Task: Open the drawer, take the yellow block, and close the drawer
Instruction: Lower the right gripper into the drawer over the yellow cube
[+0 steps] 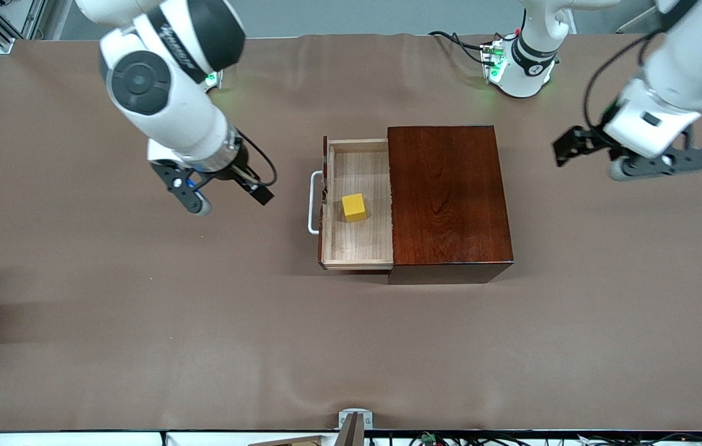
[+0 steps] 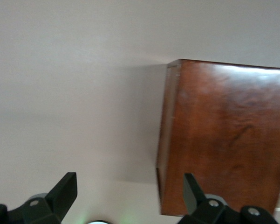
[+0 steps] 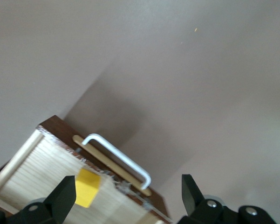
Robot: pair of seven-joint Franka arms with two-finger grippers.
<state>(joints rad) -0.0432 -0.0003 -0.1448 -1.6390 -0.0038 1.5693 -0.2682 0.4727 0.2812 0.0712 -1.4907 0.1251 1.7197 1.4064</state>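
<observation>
- Right gripper [image 1: 228, 199] is up in the air over bare tabletop, off toward the right arm's end of the table from the drawer's handle. Fingers are spread wide and there's nothing between them.
- Its wrist view looks down past both black fingertips [image 3: 65, 196] at the handle [image 3: 117, 157] and the pulled-out tray, with the yellow block [image 3: 87, 187] sitting inside.
- Left gripper [image 1: 631, 156] hangs over the table toward the left arm's end, well apart from the box. Also spread wide and empty, that arm is on the move.
- The left wrist view shows the two fingertips [image 2: 63, 193] apart, with the glossy top and one end of the box [image 2: 223, 140] under them.
- The drawer [image 1: 357, 204] is pulled well out of the box's side that faces the right arm's end. Pale wood floor and walls, dark front panel, white U-shaped bar handle [image 1: 313, 202] sticking out from the front.
- The yellow block [image 1: 354, 207] rests on the drawer floor, roughly mid-tray, clear of the walls as far as I can see. Neither gripper is touching it.
- The wooden box [image 1: 447, 198] is reddish-brown and shiny, sitting about mid-table on the brown table cover [image 1: 140, 322].
</observation>
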